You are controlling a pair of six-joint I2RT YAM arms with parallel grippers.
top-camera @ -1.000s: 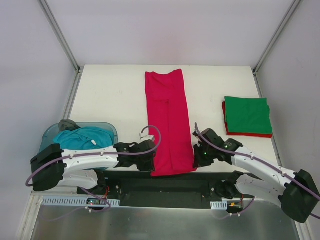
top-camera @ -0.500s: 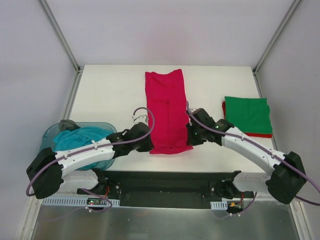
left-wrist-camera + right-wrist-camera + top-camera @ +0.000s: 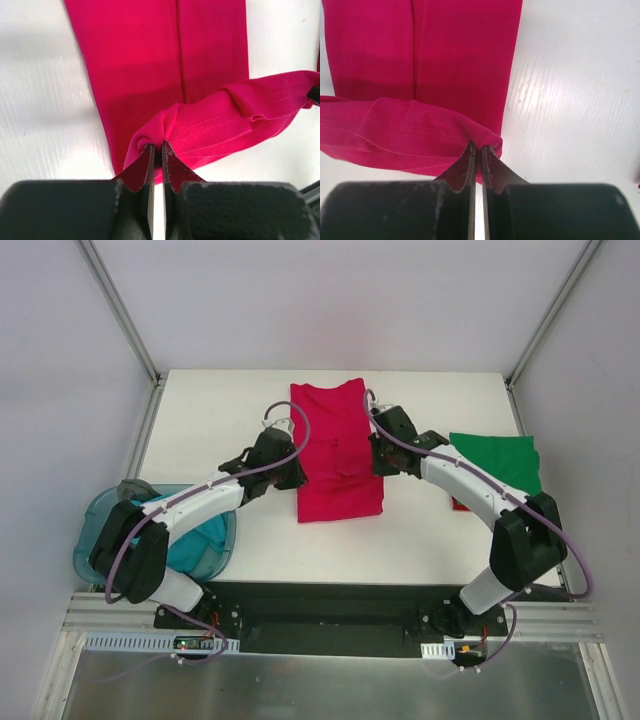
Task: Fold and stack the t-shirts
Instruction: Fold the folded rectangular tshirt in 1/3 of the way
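A crimson red t-shirt point(image 3: 338, 450) lies as a long strip down the middle of the white table, its near part lifted and doubled back over the rest. My left gripper point(image 3: 295, 468) point(image 3: 156, 146) is shut on the hem's left corner point(image 3: 150, 135). My right gripper point(image 3: 378, 458) point(image 3: 476, 146) is shut on the hem's right corner point(image 3: 487, 137). A folded green t-shirt point(image 3: 500, 468) lies at the right on top of a folded red one point(image 3: 457, 504). A teal t-shirt point(image 3: 195, 540) fills the blue tub.
The translucent blue tub point(image 3: 92, 540) stands at the near left, with a grey cloth point(image 3: 133, 489) at its far rim. The left arm reaches over the tub. Metal frame posts rise at the table's far corners.
Both grippers have carried the red shirt's near hem from the table's front edge toward the far side, doubling the strip over itself.
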